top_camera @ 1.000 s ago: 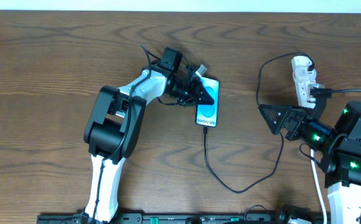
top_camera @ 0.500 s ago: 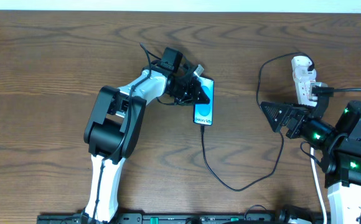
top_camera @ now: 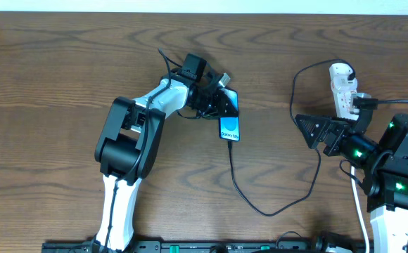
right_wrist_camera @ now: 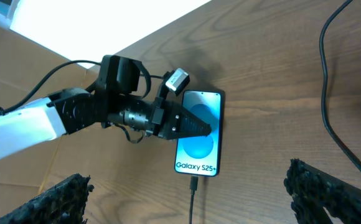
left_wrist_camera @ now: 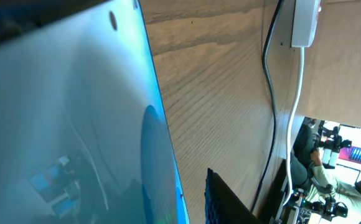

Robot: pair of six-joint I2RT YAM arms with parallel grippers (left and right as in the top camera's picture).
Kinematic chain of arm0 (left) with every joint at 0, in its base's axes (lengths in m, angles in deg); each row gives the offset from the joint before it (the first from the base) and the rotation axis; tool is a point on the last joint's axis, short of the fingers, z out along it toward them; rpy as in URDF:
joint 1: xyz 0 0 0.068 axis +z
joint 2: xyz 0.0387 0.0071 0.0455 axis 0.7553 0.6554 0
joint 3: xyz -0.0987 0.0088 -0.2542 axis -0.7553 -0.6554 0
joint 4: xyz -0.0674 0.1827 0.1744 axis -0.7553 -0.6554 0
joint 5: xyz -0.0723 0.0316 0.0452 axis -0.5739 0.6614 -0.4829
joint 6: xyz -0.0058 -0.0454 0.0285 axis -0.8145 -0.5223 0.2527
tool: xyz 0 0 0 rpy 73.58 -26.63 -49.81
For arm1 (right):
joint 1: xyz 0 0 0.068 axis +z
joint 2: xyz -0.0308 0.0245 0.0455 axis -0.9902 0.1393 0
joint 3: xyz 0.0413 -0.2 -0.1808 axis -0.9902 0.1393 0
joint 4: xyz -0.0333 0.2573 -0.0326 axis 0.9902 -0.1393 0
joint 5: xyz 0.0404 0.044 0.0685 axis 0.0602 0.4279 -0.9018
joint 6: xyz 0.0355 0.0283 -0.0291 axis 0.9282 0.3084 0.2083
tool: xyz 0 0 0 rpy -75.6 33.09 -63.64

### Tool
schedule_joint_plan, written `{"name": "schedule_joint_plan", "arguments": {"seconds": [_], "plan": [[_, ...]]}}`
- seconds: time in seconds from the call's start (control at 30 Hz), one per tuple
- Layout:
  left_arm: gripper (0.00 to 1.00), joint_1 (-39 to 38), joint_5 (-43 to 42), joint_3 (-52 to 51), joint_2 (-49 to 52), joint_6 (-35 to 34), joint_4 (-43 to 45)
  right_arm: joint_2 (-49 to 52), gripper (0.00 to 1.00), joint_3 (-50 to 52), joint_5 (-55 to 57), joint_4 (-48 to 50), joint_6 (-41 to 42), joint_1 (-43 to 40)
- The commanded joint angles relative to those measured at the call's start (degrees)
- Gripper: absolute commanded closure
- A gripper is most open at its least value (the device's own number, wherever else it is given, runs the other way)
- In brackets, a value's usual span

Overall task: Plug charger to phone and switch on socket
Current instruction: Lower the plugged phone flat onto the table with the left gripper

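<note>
Cyan-screened, the phone (top_camera: 231, 126) is lying near the centre of the desk (top_camera: 63, 70), long axis running twelve to six. The charger (top_camera: 260, 208) is seemingly sitting in its six o'clock end, and the left pincer (top_camera: 221, 105) is resting over its twelve o'clock end; whether those jaws are spread or pinching I cannot tell. The white socket (top_camera: 342, 90) is lying toward the desk's two o'clock, also running roughly twelve to six, just beside the right pincer (top_camera: 304, 133) at its one o'clock. That pincer is hanging spread wide and empty, and as the far nearer one it is looking likelier to press the switch.
</note>
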Motion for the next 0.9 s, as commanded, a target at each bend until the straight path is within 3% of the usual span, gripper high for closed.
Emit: {"name": "schedule_joint_plan", "arguments": {"seconds": [0.0,0.27,0.4,0.53,0.67,0.87], "plan": [[0.69,0.07,-0.68,1.20,0.02,0.94,-0.09,-0.07,0.01,-0.50,-0.11,-0.13,-0.63,-0.35],[0.56,-0.20,0.00,1.20,0.02,0.94,-1.51,-0.07,0.01,-0.50,-0.11,-0.26,-0.63,-0.35],[0.54,-1.60,10.56,1.20,0.02,0.96,-7.06,-0.07,0.01,-0.50,-0.11,-0.26,-0.66,-0.35],[0.48,-3.21,15.54,1.20,0.02,0.96,-8.07,-0.07,0.01,-0.50,-0.11,-0.33,-0.66,-0.35],[0.41,-3.30,19.08,1.20,0.02,0.74,-8.37,-0.07,0.01,-0.50,-0.11,-1.03,-0.66,-0.35],[0.39,-3.30,19.89,1.20,0.02,0.72,-9.09,-0.07,0.01,-0.50,-0.11,-1.79,-0.66,-0.35]]}}
